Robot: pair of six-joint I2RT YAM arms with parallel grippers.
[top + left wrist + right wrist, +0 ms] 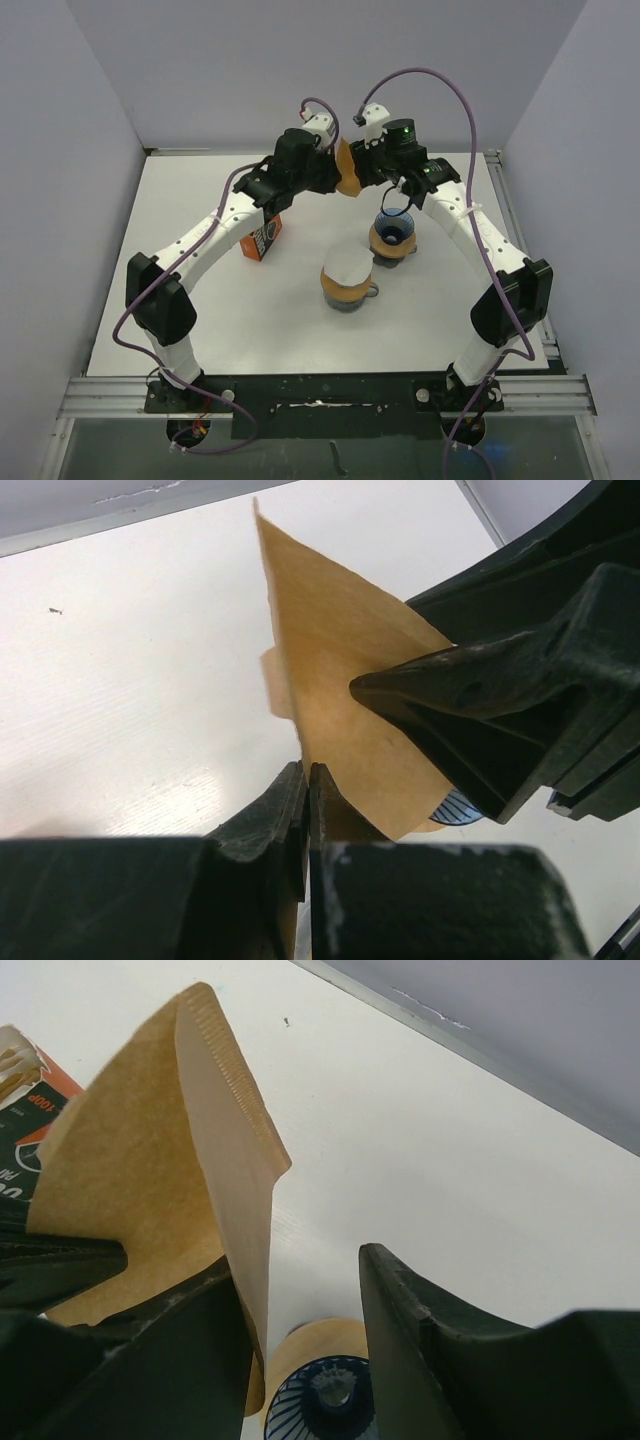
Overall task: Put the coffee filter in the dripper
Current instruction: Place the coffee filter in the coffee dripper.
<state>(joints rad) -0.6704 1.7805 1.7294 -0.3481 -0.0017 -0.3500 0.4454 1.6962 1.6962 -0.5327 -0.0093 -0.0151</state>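
**Filter aloft, far centre**

Filter: brown paper, held above the counter, just far-left of the dripper.
Left claw: clenched on the filter's lower edge.
Right claw: jaws apart, one finger against the filter, nothing pinched.

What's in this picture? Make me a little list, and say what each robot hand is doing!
filter: brown paper, up in the air between both arms
left gripper: shut, pinching the filter
right gripper: open, one finger against the filter
dripper: blue, on the table, no filter inside
box: orange and black, under the left arm
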